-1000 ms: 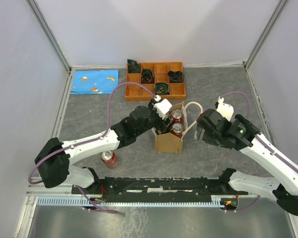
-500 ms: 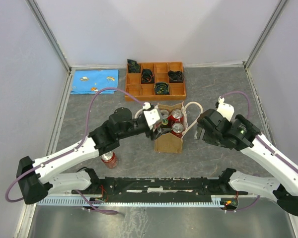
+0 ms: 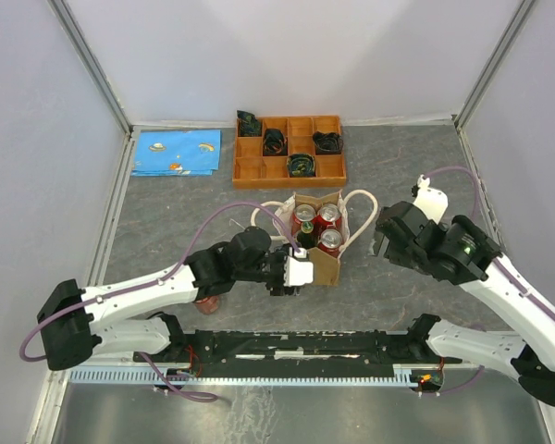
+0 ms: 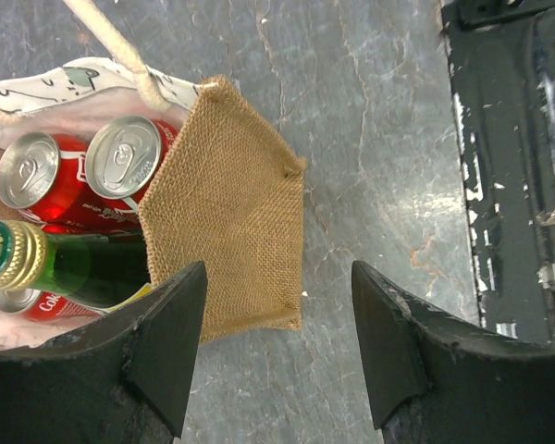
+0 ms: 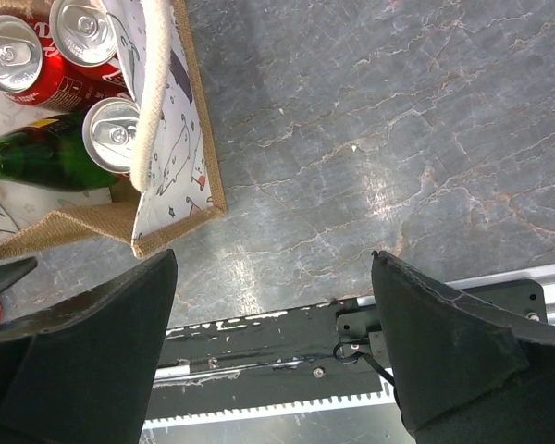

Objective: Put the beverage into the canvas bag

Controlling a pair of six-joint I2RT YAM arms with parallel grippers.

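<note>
Withdrawn from above the canvas bag (image 3: 322, 266) since the earlier frame, the left end effector (image 4: 277, 268) is now shown low at the bag's near-left corner, towards the arm bases; the right arm is displaced only slightly, away from the bag. The left fingers (image 4: 166, 342) are held apart, and nothing is gripped between them: only a burlap corner of the bag and bare bench (image 3: 166, 213) are seen in the gap. The right end effector (image 5: 273, 254) is likewise spread wide and empty, and is held above the bench just to the right of the bag.

The bag is stood upright near the middle of the bench, its mouth open and its two cream rope handles (image 3: 363, 208) drooped outward to left and right. Three red cans (image 4: 125, 157) are stood upright inside it, tops showing. A green bottle (image 4: 83, 264) with a gold cap is lodged among them, at a lean in both wrist views. A fourth red can (image 3: 206, 298) is left on the bench, outside the bag and largely hidden beneath the left arm.

Behind the bag, an orange compartmented tray (image 3: 250, 171) holding dark items is placed near the far wall, with a blue patterned cloth (image 3: 176, 153) laid flat to its left
</note>
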